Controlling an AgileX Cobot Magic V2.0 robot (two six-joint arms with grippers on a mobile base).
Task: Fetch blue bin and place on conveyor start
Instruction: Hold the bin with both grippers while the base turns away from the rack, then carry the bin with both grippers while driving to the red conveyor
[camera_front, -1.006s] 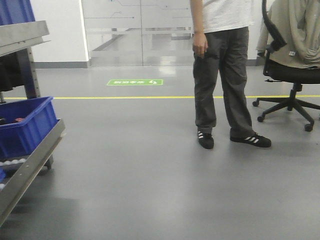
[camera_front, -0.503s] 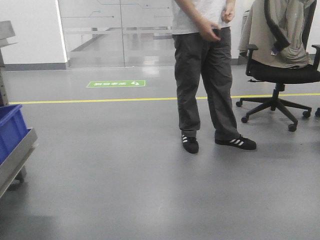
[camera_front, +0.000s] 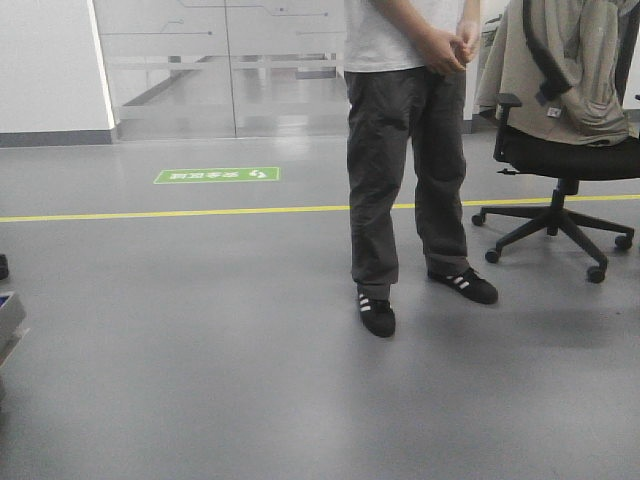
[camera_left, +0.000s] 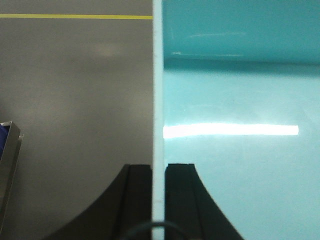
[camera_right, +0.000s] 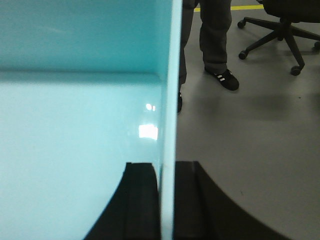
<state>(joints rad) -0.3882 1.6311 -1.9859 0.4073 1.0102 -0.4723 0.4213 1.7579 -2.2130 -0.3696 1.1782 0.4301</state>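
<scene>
The blue bin (camera_left: 240, 100) is a pale turquoise tub, carried above the grey floor between my two arms. My left gripper (camera_left: 158, 172) is shut on its left wall, one black finger (camera_left: 137, 195) outside and one inside. In the right wrist view the blue bin (camera_right: 80, 120) fills the left half, and my right gripper (camera_right: 167, 172) is shut on its right wall in the same way. The bin's inside is bare. The conveyor start is out of view. Neither gripper nor the bin shows in the front view.
A person (camera_front: 410, 150) in dark trousers stands ahead, slightly right. A black office chair (camera_front: 560, 160) draped with a jacket stands at the right. A yellow floor line (camera_front: 180, 213) crosses ahead. A metal shelf corner (camera_front: 8, 315) shows at the left edge.
The front view has swung right: the shelf with its dark blue bin slid out at the left edge. The person shifted his feet and clasped his hands.
</scene>
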